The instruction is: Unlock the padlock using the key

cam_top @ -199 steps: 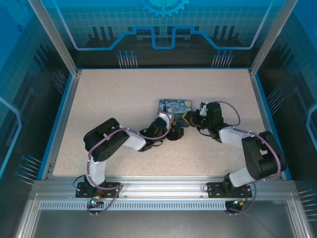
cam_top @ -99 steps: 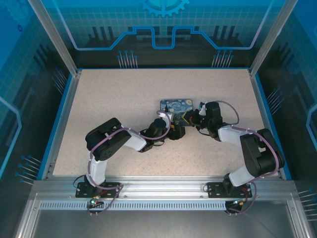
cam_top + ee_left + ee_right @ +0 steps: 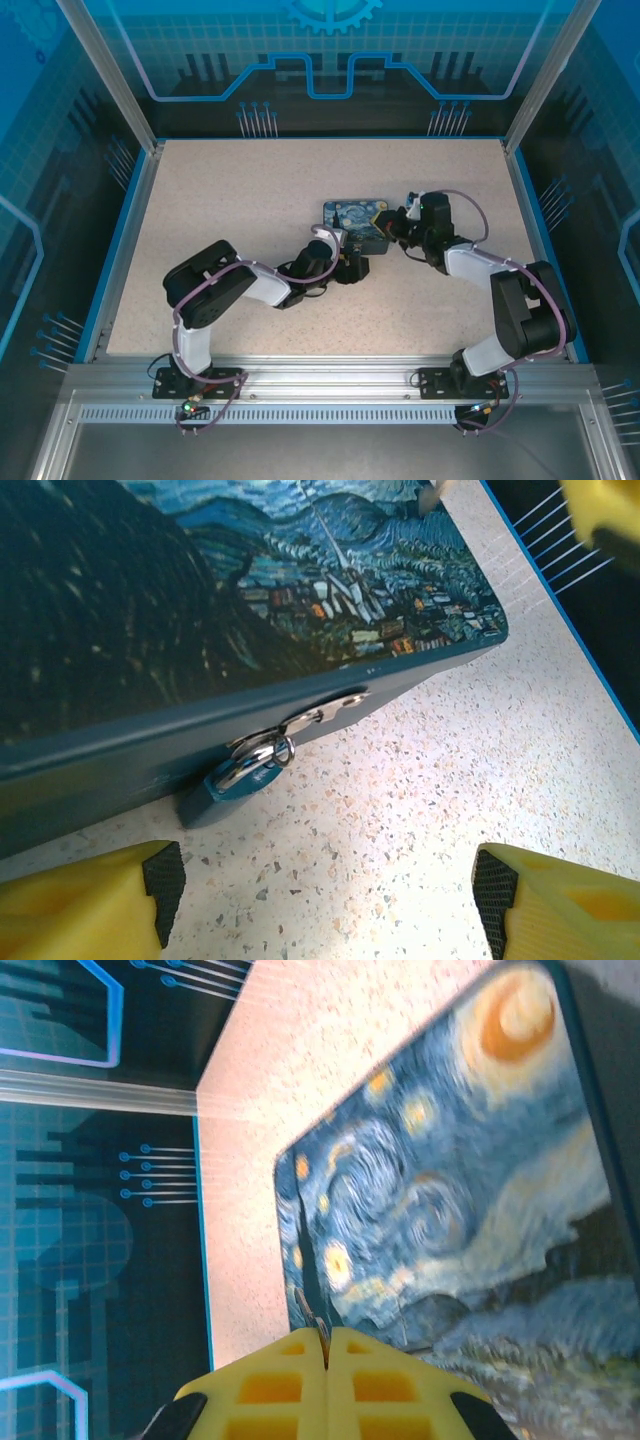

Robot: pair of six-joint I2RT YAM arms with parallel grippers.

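Overhead, light falls evenly: the speckled surface (image 3: 250,200) is bright and sharp, the walls (image 3: 60,210) dim blue, shadows under the arms (image 3: 262,286) soft. In the left wrist view glare whitens the surface beside the glinting padlock (image 3: 232,782). In the right wrist view the painted box (image 3: 450,1210) is blurred.

Nothing readable anywhere tbh: the box lid (image 3: 250,580) just carries a swirly painting print, the padlock (image 3: 232,786) shows no marking I can make out, and the back wall (image 3: 330,60) only has glowing blue line graphics.
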